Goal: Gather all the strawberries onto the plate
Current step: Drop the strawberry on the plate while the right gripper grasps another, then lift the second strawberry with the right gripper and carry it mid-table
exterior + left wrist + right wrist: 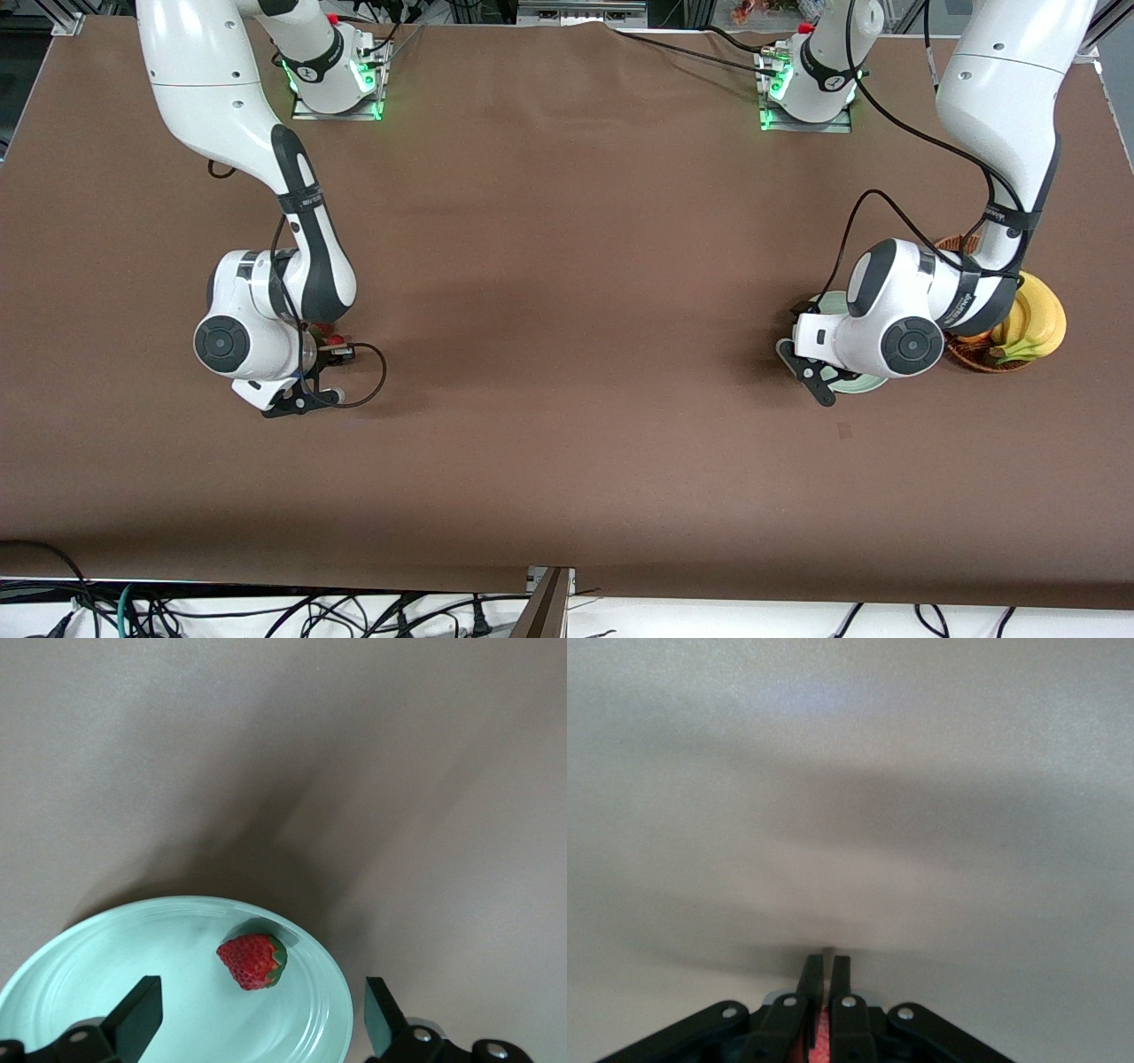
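One strawberry lies in the plate, directly below the left gripper, whose fingers are released; the right gripper, low over the table, holds nothing, its nearly shut fingers just starting to open.
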